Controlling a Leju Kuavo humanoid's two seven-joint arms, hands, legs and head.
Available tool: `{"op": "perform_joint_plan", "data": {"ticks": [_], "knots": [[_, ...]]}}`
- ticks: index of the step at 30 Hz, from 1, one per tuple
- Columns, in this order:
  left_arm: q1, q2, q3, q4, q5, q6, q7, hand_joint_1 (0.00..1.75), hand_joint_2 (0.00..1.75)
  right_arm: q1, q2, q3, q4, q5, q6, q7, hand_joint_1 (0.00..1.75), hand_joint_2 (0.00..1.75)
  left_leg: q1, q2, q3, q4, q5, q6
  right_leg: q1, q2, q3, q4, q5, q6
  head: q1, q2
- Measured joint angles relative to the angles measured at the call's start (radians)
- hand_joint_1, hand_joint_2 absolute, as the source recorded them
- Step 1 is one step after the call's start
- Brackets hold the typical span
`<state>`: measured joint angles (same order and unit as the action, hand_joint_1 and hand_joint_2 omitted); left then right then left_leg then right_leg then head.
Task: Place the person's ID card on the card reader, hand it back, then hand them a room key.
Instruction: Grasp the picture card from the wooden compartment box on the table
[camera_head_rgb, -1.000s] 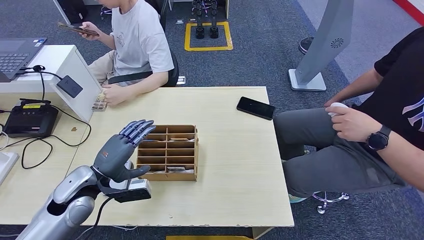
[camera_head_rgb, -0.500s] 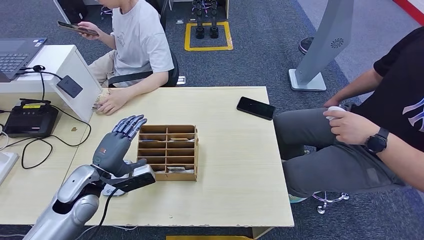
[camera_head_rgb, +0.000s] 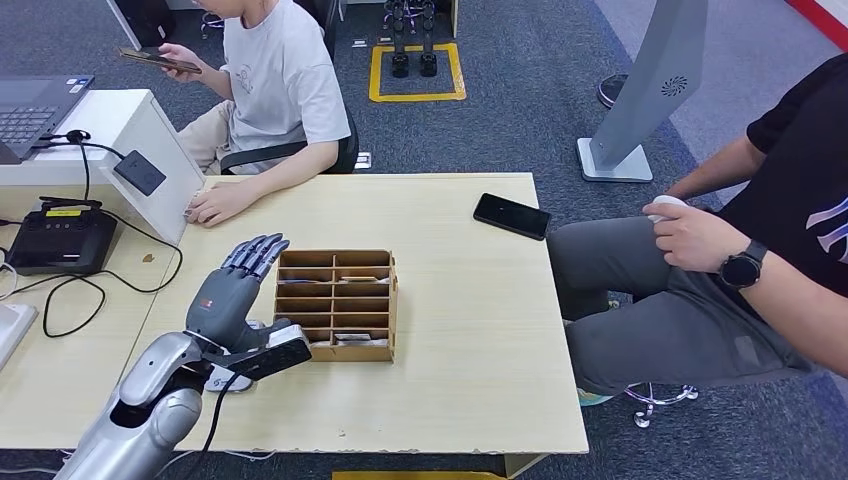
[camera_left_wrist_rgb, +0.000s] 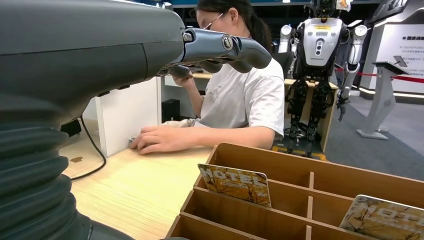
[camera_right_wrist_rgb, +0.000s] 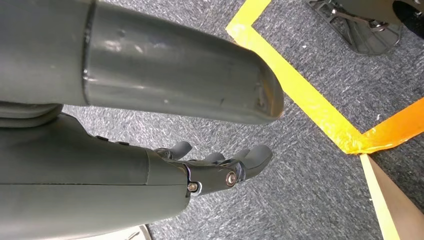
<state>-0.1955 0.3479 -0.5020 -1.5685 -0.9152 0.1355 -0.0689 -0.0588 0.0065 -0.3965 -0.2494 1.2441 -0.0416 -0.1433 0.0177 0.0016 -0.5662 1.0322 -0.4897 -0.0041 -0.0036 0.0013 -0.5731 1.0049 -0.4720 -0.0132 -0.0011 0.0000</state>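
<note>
Left hand (camera_head_rgb: 232, 296) empty, fingers wide, held out forward as if awaiting ID card; none visible, maybe under person's hand (camera_head_rgb: 212, 205) ahead-left. Wooden key rack (camera_head_rgb: 338, 304) w/ hotel key cards (camera_left_wrist_rgb: 235, 184) just right. Right hand (camera_right_wrist_rgb: 220, 167) hanging, loosely splayed, empty.

— Where's the head view?
— High up, looking forward and down over the bench (camera_head_rgb: 460, 330).
— Left wrist?
— Low, close, sharing the wooden organizer (camera_head_rgb: 336, 304) (camera_left_wrist_rgb: 320, 200).
— Right wrist?
— Facing carpet (camera_right_wrist_rgb: 310, 200).

A mock hotel front desk (camera_head_rgb: 450, 300) in a robot showroom: key-card rack (camera_head_rgb: 337, 304), card reader (camera_head_rgb: 139, 172), display robot (camera_left_wrist_rgb: 320, 55).
</note>
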Motion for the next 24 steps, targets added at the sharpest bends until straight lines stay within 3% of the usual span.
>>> {"op": "perform_joint_plan", "data": {"ticks": [24], "knots": [[-0.043, -0.065, -0.002, 0.04, 0.009, 0.0, 0.0, 0.0, 1.75, -0.008, 0.0, 0.033, -0.01, -0.001, 0.012, 0.004, 0.0, 0.0, 0.0, 0.0, 0.0, 0.0, 0.0, 0.0, 0.0, 0.0, 0.0, 0.0, 0.0, 0.0, 0.0, 0.0]]}}
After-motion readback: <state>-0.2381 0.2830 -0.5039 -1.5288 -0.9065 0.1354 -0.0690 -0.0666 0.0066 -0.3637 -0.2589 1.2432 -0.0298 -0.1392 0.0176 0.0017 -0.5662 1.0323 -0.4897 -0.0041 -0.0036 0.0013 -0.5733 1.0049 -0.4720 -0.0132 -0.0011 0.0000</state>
